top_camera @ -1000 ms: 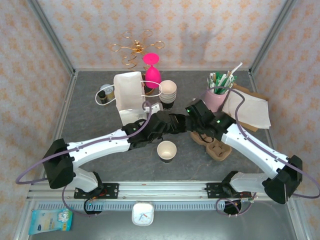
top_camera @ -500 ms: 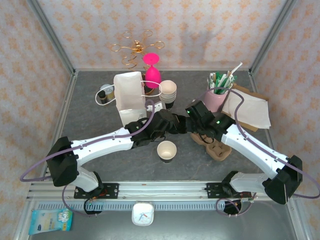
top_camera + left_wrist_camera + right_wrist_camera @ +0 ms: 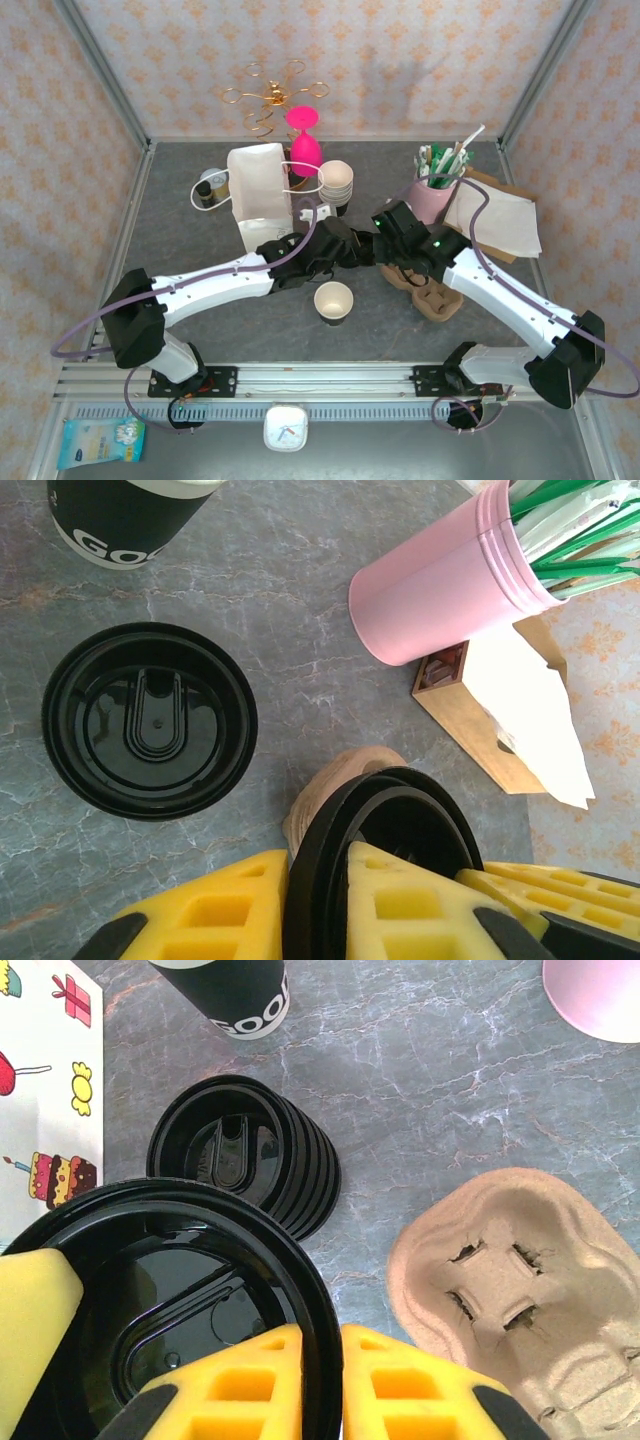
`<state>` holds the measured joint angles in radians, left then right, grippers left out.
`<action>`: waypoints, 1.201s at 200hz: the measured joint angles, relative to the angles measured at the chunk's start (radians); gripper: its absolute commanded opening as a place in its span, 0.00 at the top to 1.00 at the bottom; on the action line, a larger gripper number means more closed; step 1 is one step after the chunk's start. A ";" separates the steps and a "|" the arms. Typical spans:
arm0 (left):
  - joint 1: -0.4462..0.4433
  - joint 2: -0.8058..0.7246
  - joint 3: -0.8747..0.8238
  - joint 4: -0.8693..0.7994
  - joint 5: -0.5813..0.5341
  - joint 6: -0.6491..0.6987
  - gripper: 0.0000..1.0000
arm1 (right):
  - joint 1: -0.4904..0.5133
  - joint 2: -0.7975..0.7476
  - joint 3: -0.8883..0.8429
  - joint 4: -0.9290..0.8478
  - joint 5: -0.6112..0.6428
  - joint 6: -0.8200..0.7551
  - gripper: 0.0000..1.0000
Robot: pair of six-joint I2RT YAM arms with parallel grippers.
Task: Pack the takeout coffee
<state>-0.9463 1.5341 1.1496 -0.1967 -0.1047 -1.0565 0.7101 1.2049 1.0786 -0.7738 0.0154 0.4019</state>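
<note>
Both claws meet over the middle of the worktop (image 3: 170, 235), on one black lid (image 3: 180, 1260). The right claw (image 3: 318, 1345) is closed on the lid's rim, with a yellow pad on each side of the edge. The left claw (image 3: 308, 865) straddles the opposite rim. Its pads look pressed against the plastic, though the close view makes it hard to be certain how firmly it pinches.

The lid is held in the air, tilted, above a stack of black lids (image 3: 150, 720) lying flat on the worktop. The paper cup (image 3: 333, 298) stands upright and unlidded on the worktop, just in front of the two claws and nearer the arm bases. The cup carrier (image 3: 432, 295) lies to its right, under the right arm, and the well seen from the right wrist holds nothing. Cup and carrier are apart.

Behind the carrier stands a pink cup (image 3: 440, 595) full of straws, beside a wooden napkin holder (image 3: 480, 730). A stack of cream cups (image 3: 337, 183) and a white bag (image 3: 258, 185) sit further back on the left.
</note>
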 measured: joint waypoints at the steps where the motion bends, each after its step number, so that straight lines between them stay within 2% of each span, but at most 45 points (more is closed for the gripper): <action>1: 0.000 0.000 0.000 0.000 0.000 0.000 0.85 | 0.000 0.000 0.000 0.000 0.000 0.000 0.84; 48: 0.005 0.000 0.000 0.000 0.013 0.001 0.89 | 0.000 -0.021 0.000 -0.001 0.002 -0.007 0.74; 61: 0.009 0.000 0.000 0.000 0.014 -0.002 0.89 | 0.000 -0.031 0.002 -0.001 0.002 -0.008 0.67; 77: 0.013 0.000 0.000 0.000 0.015 -0.010 0.89 | 0.000 -0.034 0.014 -0.006 0.001 -0.011 0.64; 109: 0.018 -0.031 -0.037 0.036 0.026 -0.051 0.89 | -0.009 -0.067 0.066 -0.019 -0.035 -0.013 0.49; 154: 0.020 -0.153 -0.164 0.214 0.052 -0.196 0.89 | -0.108 -0.207 0.153 0.017 -0.163 -0.012 0.24; 170: 0.020 -0.200 -0.207 0.296 0.056 -0.260 0.90 | -0.140 -0.262 0.173 0.048 -0.214 -0.010 0.18; 240: 0.019 -0.289 -0.222 0.594 0.073 -0.437 0.95 | -0.181 -0.342 0.233 0.276 -0.440 0.073 0.05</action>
<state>-0.9268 1.2453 0.9279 0.3969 -0.0315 -1.4933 0.5289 0.8627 1.3117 -0.4976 -0.4244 0.4751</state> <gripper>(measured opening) 0.097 0.936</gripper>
